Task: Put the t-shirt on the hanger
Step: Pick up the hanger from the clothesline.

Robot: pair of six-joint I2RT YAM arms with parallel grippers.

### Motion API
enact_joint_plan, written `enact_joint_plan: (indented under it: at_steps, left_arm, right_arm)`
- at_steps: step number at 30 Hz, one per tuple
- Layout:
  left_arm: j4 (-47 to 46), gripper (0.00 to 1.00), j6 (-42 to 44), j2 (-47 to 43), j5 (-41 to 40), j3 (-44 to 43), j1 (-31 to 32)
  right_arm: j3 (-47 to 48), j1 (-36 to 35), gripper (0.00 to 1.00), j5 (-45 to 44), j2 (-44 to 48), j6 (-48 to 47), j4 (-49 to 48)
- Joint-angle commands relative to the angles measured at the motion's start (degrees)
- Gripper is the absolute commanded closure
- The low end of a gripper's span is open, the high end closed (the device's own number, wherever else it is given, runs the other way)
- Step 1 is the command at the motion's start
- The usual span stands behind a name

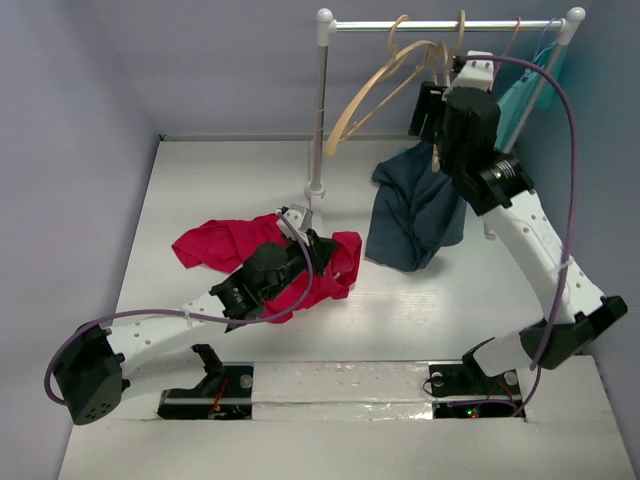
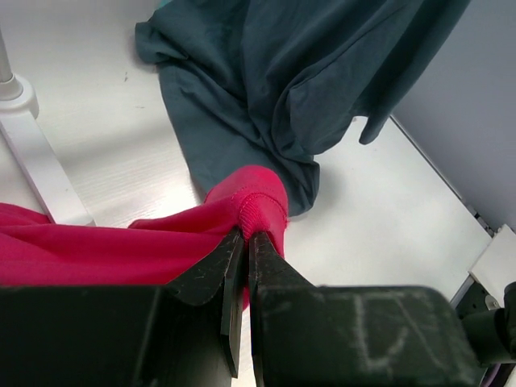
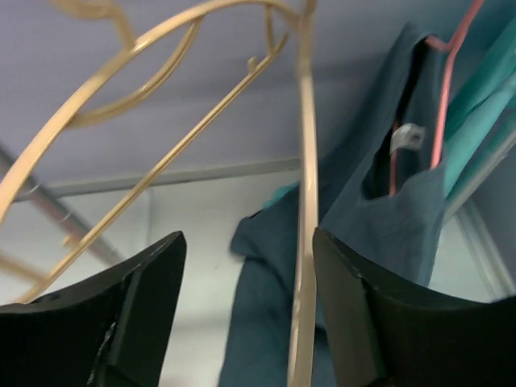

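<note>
Only faint, unreadable scratches [image 2: 377,334] on the left pincer [image 2: 246,235]

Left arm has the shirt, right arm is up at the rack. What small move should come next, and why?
Probably close the right gripper on the hanger. Its jaws stand open with the hanger's wooden arm between them, close to one side, so it looks lined up but not gripped. The left gripper is shut on an edge of the t-shirt, so the cloth is held.
</note>
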State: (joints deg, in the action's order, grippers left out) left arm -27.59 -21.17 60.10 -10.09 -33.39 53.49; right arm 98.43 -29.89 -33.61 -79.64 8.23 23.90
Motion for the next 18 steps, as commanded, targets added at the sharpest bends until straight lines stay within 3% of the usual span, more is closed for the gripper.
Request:
enact_joint_plan:
  at_steps: [1, 6, 7, 13, 18]
  left_arm:
    - [-4.1, 1.00, 1.0, -1.9, 1.6, 0.4, -0.3]
    - [-4.4, 1.00, 0.6, -2.7, 2.5, 0.9, -0.3]
    - [-4.3, 1.00, 0.6, -3.1, 2.4, 0.9, -0.3]
    - [-4.4, 1.00, 0.7, -2.8, 2.7, 0.9, -0.8]
    - [-4.6, 1.00, 0.7, -2.3, 2.8, 0.8, -0.8]
  right_arm:
    - [10.2, 2.5, 0.29, -5.4, -4.4, -3.7, 3.4]
    - [20.2, 5.6, 0.36, -3.4, -12.8, -4.5, 9.6]
    - [20.9, 6.7, 0.40, -2.1, -14.3, -4.1, 10.5]
    - [22.8, 9.2, 0.45, -0.8, -17.2, -4.7, 11.3]
    - [23.3, 10.5, 0.62, 0.6, -19.1, -5.4, 11.6]
